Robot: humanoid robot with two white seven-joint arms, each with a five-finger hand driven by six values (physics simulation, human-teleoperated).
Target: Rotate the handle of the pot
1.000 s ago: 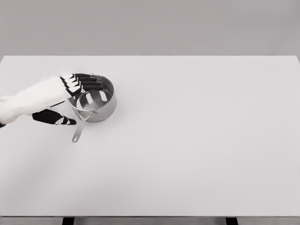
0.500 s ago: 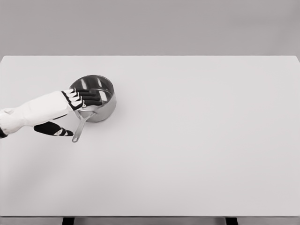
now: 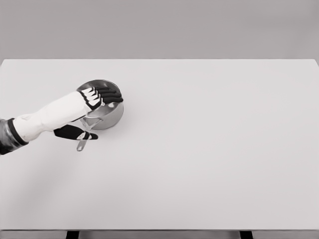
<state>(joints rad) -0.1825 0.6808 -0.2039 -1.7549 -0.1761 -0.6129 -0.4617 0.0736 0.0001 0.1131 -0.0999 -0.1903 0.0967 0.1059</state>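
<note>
Left hand [image 3: 82,112] grasps the round, shiny steel pot [image 3: 105,108] at its thin handle [image 3: 81,144].

One pot [image 3: 107,115], one robot hand [image 3: 82,107], one table [image 3: 209,149].

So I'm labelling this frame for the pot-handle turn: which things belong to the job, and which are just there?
Part of the job:
- round shiny steel pot
- its long thin metal handle, pointing toward the camera
- left hand, fingers over the pot's rim, thumb by the handle

Just there:
- plain white table
- nothing else lies on it
</note>
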